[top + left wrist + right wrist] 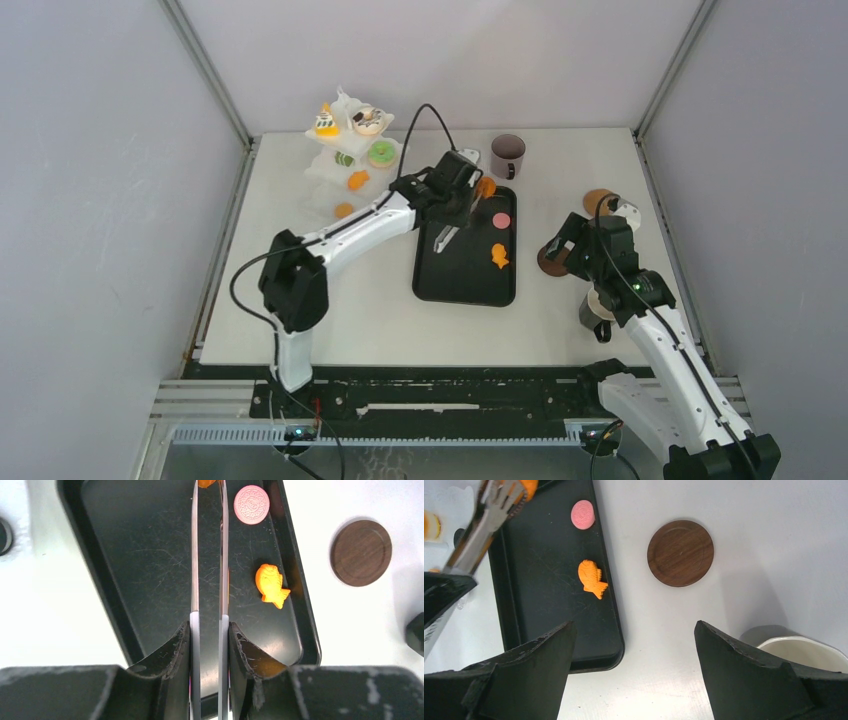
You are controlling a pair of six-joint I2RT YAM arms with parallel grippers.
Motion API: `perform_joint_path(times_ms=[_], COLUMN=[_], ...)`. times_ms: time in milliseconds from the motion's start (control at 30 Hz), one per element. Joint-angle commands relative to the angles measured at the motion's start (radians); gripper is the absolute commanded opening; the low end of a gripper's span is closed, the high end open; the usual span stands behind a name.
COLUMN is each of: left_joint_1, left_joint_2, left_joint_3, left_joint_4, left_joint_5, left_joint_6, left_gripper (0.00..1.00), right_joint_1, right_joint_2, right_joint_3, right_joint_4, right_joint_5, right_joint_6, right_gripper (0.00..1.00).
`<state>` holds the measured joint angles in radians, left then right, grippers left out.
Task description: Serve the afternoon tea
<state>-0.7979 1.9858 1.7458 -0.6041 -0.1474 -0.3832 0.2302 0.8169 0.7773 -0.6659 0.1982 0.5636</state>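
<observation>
Roughly mid-task, judged from the layout: several pastries (381,154) already sit on the tiers of the white stand (340,100), which is off the far-left corner of the black tray (435,285). Two pieces are left on the tray, a pink cookie (251,504) by its far right edge and an orange fish (271,585) nearer along the same edge. A third, an orange pastry (485,187), is pinched in the tips of the tongs (194,555) above the tray's far end. Drinks look unserved. One mug (507,155) stands just past the tray's far right corner, and a second mug (804,652) is right of the tray, near the right arm. The dark coaster (680,553) just right of the tray is bare, and so is a second coaster (598,200) further right. The left arm reaches forward over the tray, and the left gripper (209,630) is clenched on the tong handles, blades nearly together. The right arm is bent low beside the tray's right edge, with the right gripper (634,630) spread wide, holding nothing, above the table near the dark coaster.
</observation>
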Motion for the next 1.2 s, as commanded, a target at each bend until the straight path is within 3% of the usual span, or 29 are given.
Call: perform_joint_path(times_ms=[0,267,567,867,1033,1167], left_joint_1=[0.002,0.018,0.108,0.164,0.219,0.238], left_joint_2=[-0.161,-0.320,-0.479,-0.511,-0.503,-0.473], left_joint_3=[-0.068,-0.304,-0.544,-0.601,-0.658,-0.671], left_joint_4=[0.006,-0.052,0.022,0.030,0.112,0.145], left_joint_5=[-0.083,-0.263,-0.306,-0.338,-0.298,-0.288], left_joint_6=[-0.014,-0.159,-0.235,-0.241,-0.242,-0.244], left_gripper=[0.11,0.10,0.10,0.12,0.15,0.26], right_joint_1=[-0.002,0.002,0.023,0.031,0.033,0.034], right_joint_2=[-0.014,-0.006,0.001,0.001,0.002,-0.003], right_joint_3=[-0.002,-0.002,-0.002,-0.001,-0.003,-0.003], right_joint_4=[0.044,0.053,0.053,0.053,0.046,0.045], right_joint_5=[-0.013,-0.024,-0.016,-0.007,-0.002,0.002], right_joint_6=[-0.005,-0.004,0.004,0.005,0.006,0.006], right_gripper=[0.95,0.95,0.95,0.95,0.95,0.95])
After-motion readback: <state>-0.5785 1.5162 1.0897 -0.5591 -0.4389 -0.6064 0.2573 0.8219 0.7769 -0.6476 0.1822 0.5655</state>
